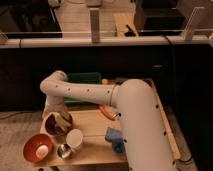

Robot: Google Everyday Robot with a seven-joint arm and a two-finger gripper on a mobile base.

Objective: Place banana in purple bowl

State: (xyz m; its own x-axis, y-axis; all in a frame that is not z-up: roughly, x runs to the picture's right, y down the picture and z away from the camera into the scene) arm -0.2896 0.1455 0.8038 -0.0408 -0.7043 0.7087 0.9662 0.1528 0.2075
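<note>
Gripper (56, 118) is held down at the purple bowl (56, 132) by the left edge of the desk (92, 131), carried by the white arm (85, 92) that is bent across from the right side. Whether anything is clasped by it cannot be told. A pale tan piece, taken as the banana (64, 119), is seen within the bowl's rim, just beside the gripper. An orange bowl (37, 148) is set at the front left corner, with a white cup (75, 138) just right of it near the front edge. A blue object (114, 136) is partly hidden by the arm toward the front right, and a green object (82, 79) is seen at the back edge.
</note>
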